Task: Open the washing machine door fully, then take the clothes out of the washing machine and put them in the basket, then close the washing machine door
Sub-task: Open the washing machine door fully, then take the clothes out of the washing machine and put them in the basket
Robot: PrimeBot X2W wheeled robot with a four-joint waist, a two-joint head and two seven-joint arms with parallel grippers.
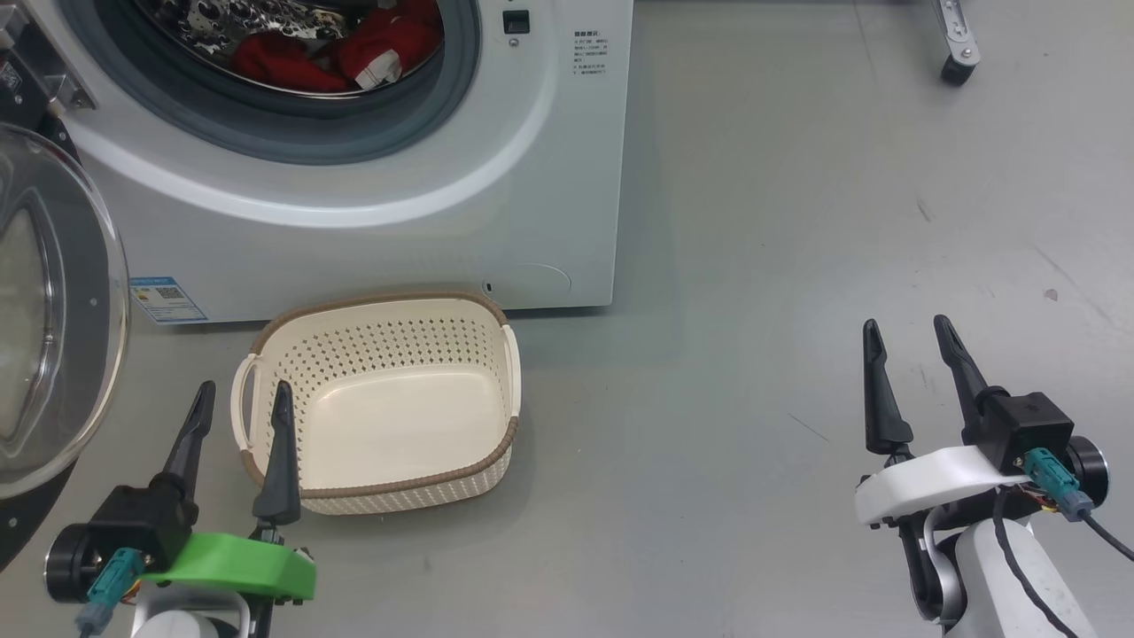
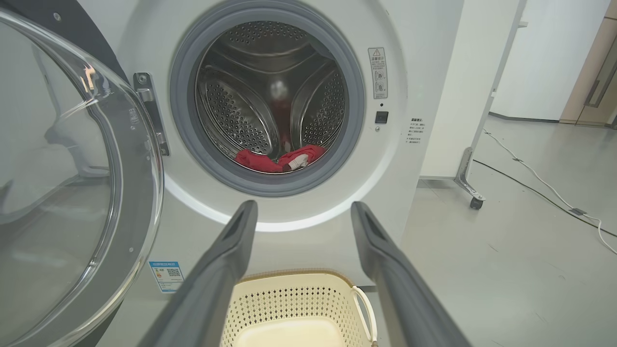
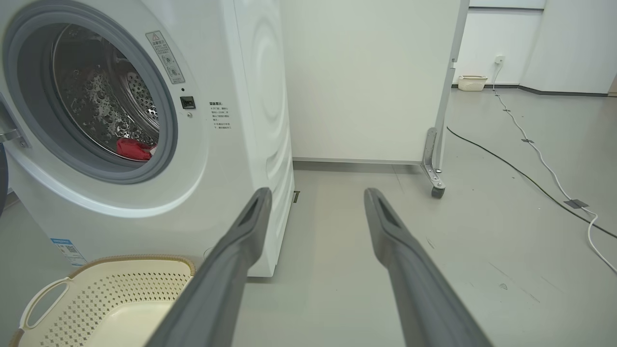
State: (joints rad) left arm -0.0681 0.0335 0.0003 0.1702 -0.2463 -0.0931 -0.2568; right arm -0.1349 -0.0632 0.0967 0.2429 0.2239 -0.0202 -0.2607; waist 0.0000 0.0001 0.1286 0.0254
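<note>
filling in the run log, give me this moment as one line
door: open | clothes: inside washing machine | basket: empty | left end effector: open, empty | right end effector: open, empty

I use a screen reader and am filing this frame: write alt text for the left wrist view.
A white front-loading washing machine stands with its door swung open to the left, red clothes lying at the bottom of its steel drum. The open left gripper points toward it; a cream basket sits on the floor before the machine.

Red clothes (image 1: 372, 49), white washing machine (image 1: 496, 177) with grey gasket, cream perforated basket (image 1: 478, 350), brown rim
</note>
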